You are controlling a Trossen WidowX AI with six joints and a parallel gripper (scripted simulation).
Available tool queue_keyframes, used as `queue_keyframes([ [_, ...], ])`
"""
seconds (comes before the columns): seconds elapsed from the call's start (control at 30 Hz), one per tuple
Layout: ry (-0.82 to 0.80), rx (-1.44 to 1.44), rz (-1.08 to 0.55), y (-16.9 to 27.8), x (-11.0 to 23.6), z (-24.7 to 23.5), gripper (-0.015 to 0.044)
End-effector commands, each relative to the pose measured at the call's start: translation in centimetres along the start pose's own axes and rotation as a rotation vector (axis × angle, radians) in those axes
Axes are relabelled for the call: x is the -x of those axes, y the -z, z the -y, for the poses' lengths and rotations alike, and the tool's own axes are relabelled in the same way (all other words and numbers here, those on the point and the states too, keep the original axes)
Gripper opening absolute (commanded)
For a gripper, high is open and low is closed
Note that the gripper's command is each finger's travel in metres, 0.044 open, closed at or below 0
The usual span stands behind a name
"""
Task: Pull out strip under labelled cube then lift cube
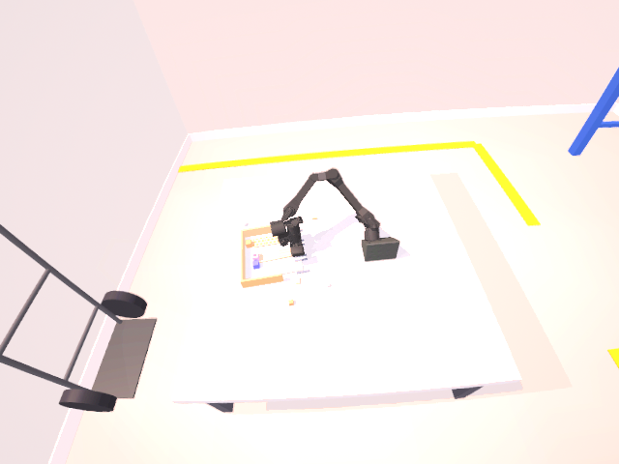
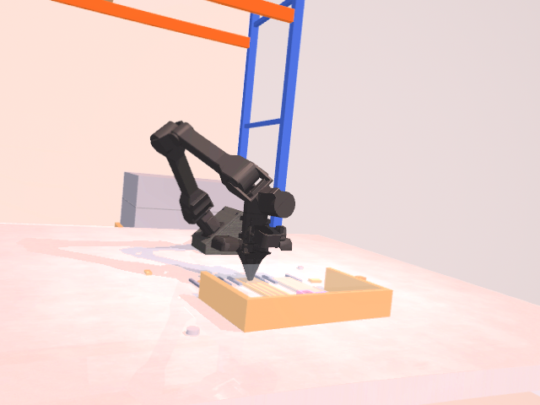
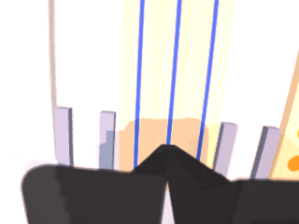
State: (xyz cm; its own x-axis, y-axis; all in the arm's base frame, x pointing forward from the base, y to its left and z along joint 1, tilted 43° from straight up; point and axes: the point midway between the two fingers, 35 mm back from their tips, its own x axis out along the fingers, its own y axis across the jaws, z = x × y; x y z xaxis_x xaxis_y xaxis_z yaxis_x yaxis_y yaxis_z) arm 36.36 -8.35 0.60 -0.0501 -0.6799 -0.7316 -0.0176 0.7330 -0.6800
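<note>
Standing on a white table, with an orange tray near its middle. Reaching from 3 o'clock toward the tray: dark arm. Pressed together at the tips, pinching nothing: gripper, pointing down onto a cream strip with blue lines. Sitting at the tray's 9 o'clock side: small blue cube, label unreadable.
</note>
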Motion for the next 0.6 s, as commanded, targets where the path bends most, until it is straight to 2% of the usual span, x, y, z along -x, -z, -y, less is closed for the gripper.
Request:
queue_keyframes([
  [0.0,0.003,0.011,-0.017,1.3,-0.4,-0.2,0.0000],
  [0.57,0.003,0.012,-0.018,3.8,-0.5,-0.3,0.0000],
])
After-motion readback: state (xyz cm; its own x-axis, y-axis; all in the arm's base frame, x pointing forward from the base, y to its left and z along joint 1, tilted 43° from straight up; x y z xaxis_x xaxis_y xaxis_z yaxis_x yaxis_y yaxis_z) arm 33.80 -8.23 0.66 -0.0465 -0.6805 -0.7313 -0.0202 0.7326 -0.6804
